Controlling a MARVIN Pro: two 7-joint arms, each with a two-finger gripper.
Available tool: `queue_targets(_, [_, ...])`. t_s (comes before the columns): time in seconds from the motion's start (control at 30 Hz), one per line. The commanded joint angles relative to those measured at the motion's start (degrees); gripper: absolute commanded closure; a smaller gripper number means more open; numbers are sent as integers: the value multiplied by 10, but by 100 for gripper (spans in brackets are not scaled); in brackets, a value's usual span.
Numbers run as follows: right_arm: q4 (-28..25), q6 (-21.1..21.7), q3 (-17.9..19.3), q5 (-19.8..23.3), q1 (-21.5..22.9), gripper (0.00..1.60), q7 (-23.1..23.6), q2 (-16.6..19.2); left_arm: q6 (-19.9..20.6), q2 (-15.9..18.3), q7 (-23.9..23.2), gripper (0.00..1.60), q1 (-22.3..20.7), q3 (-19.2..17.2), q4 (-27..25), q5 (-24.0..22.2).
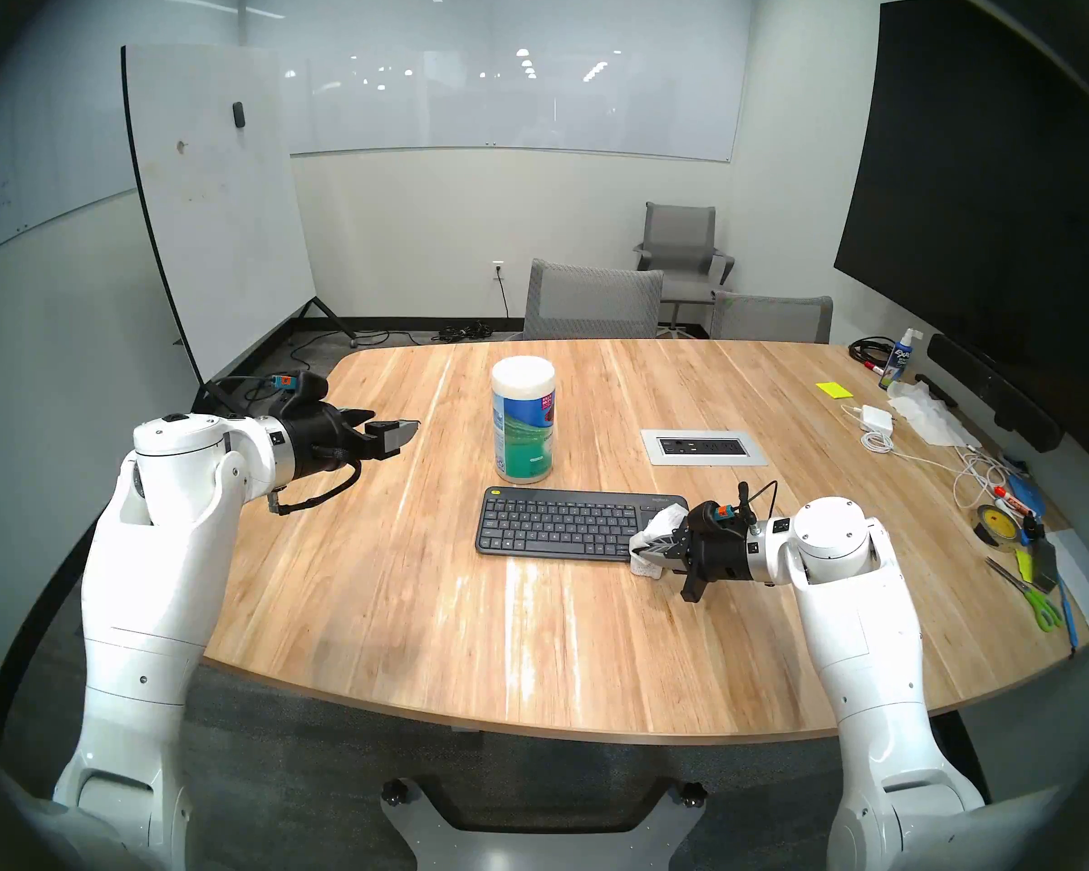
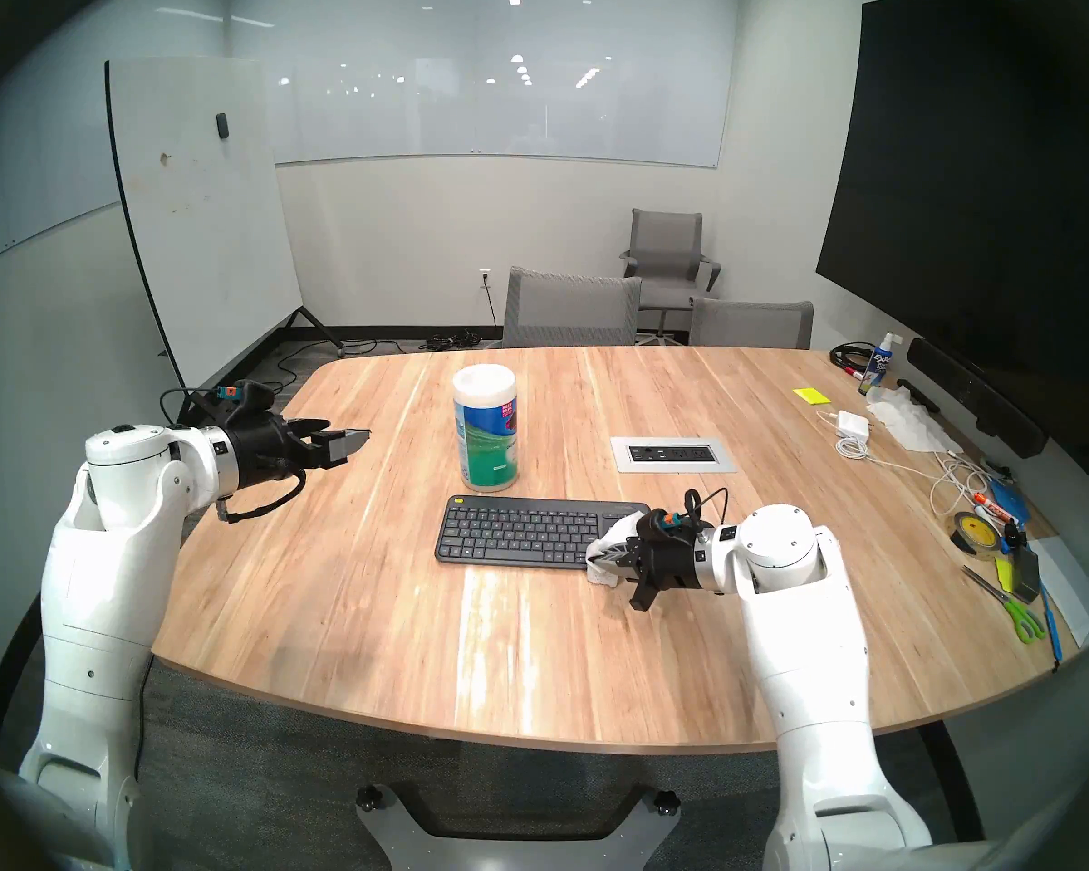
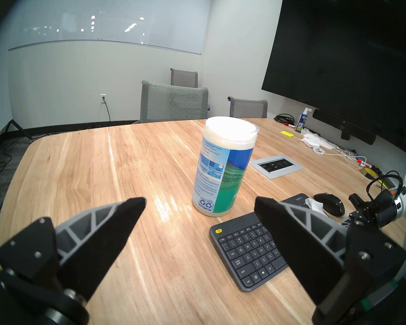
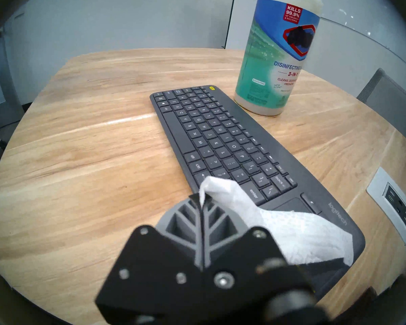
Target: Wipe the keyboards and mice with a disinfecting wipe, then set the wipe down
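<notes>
A dark-grey keyboard (image 1: 561, 527) (image 4: 220, 139) lies flat at the table's middle. My right gripper (image 1: 646, 552) (image 4: 201, 198) is at its right end, shut on the white disinfecting wipe (image 1: 658, 530) (image 4: 279, 230), which drapes over the touchpad corner. In the left wrist view the black mouse (image 3: 331, 203) sits just beyond the keyboard's right end, next to the wipe (image 3: 314, 203); the head views hide it behind the right gripper. My left gripper (image 1: 391, 426) (image 3: 199, 200) hovers open and empty over the table's left side, well away from the keyboard.
A white-lidded blue-green wipes canister (image 1: 525, 430) stands upright just behind the keyboard's left half. A power outlet panel (image 1: 702, 447) is set into the table. At the right edge lie a charger, cables, scissors (image 1: 1032, 593), tape and a tissue heap (image 1: 925, 411). Grey chairs (image 1: 592, 301) stand behind.
</notes>
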Motion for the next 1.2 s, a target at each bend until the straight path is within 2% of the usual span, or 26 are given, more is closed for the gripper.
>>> queue_targets(0.0, [-22, 4, -8, -3, -5, 160, -5, -12, -2, -1, 1, 0, -7, -2, -14, -1])
queue_targets(0.23, [-30, 20, -20, -16, 8, 160, -25, -28, -2, -1, 1, 0, -8, -2, -14, -1])
queue_targets(0.5, [-57, 30, -23, -26, 1, 160, -47, -42, -2, -1, 0, 0, -8, -2, -14, -1])
queue_targets(0.63, [-72, 35, -35, -55, -5, 160, -77, -46, -2, -1, 1, 0, -7, -2, -14, -1])
queue_targets(0.87, [-66, 41, -43, -83, -1, 160, -111, -53, -2, -1, 1, 0, -7, -2, -14, -1])
queue_targets(1.17, [-61, 51, -52, -106, 4, 160, -129, -57, -2, -1, 1, 0, -7, -2, -14, -1])
